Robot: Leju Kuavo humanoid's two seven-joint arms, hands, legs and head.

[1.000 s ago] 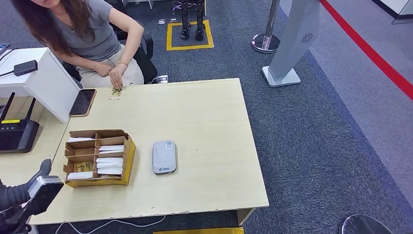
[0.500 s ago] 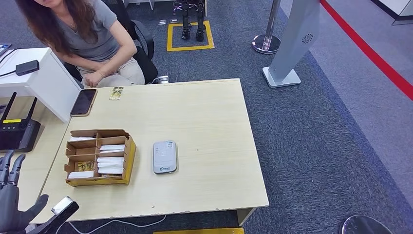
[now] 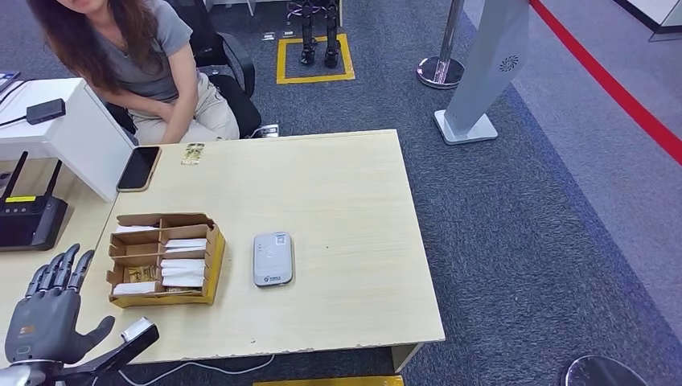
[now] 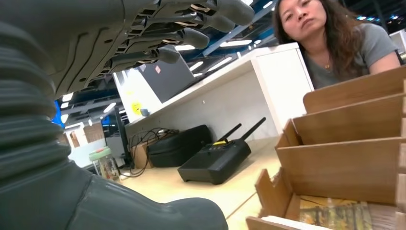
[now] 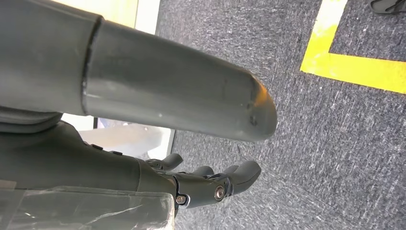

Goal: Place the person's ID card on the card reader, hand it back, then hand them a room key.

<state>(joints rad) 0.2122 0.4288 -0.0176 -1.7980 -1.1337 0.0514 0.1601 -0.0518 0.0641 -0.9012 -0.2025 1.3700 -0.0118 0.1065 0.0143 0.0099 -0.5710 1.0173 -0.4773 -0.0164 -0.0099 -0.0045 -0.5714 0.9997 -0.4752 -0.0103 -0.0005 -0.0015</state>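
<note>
Left hand: the left hand (image 3: 47,318) hovers at the near left corner of the table (image 3: 346,193), fingers (image 3: 60,269) spread wide and nothing in it. It looks readied for a reach, not a grip.
Left hand up close: in the left wrist view the fingers (image 4: 191,36) fan out over the table edge, the thumb apart from them, the palm bare.
Right hand: the right hand (image 5: 210,184) hangs down over the carpet beside the table, fingers loosely curled toward the floor and holding nothing. I judge it is parked out of the way.
Box: just beyond the left hand sits the cardboard box (image 3: 163,259), divided into compartments stacked with white sleeves. These look like the room keys, kept close for the last step.
Card reader: the small grey card reader (image 3: 272,258) lies flat just beside the box, mid-table, its top bare. Nothing is on it yet.
ID card: the small card (image 3: 191,153) lies at the far edge of the table, well apart from the left hand, right in front of the person (image 3: 145,60). It looks set there for the robot to take.
Person: seated across the far edge, both arms drawn back off the table, leaving the card free.
Phone: a phone (image 3: 137,168) lies face up near the card.
Next: fetching the card calls for a long reach past the box.
</note>
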